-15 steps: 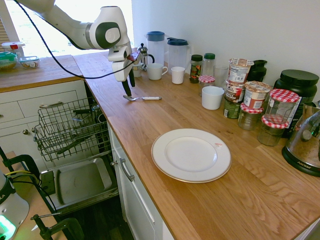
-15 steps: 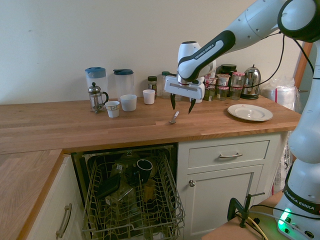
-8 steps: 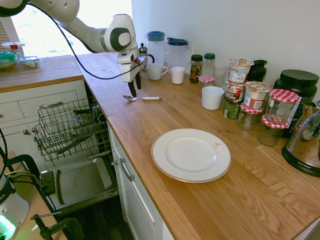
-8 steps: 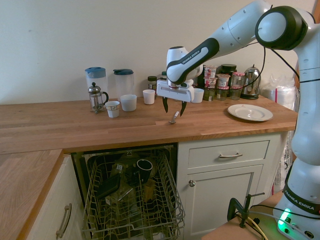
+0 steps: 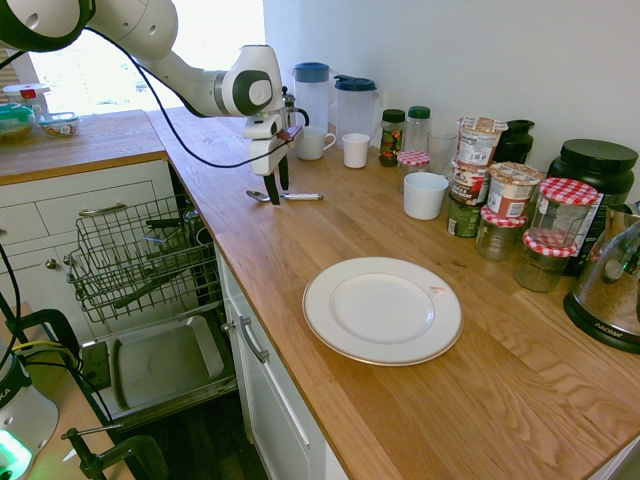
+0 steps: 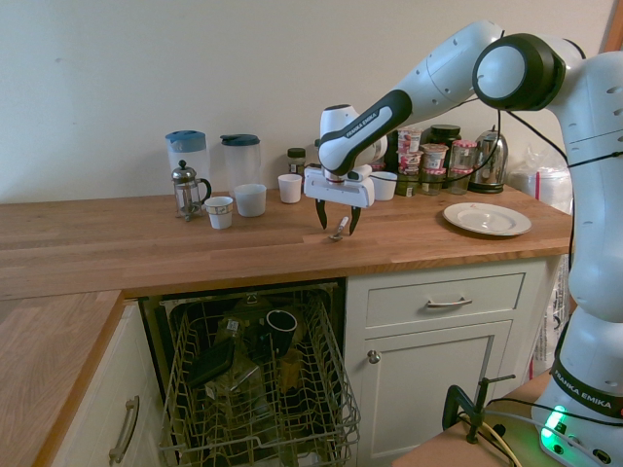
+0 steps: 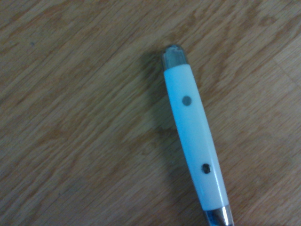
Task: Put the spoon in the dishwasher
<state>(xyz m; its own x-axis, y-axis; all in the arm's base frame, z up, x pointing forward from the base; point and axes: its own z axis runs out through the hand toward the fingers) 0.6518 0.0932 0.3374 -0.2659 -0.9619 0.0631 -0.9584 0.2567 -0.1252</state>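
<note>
The pale wooden desk [image 5: 430, 400], its grain streaked and smooth, carries everything here. Beside and below it, the dishwasher's dark wire-grid rack [image 6: 255, 433] is pulled out. A round white plate [image 5: 382, 311] with a thin rim line lies flat. The black, tapered jaws [image 6: 338, 231] stand wide open, holding nothing — between them, on the desk, lies the shiny metal spoon [image 6: 339, 230], its slim whitish handle dotted with two rivets.

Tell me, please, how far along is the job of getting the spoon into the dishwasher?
Already done: the dishwasher's rack stands pulled out. In hand: the open gripper is down around the spoon, which lies on the counter, apparently ungrasped. Left: gripping it, lifting it and placing it in the rack.
</note>
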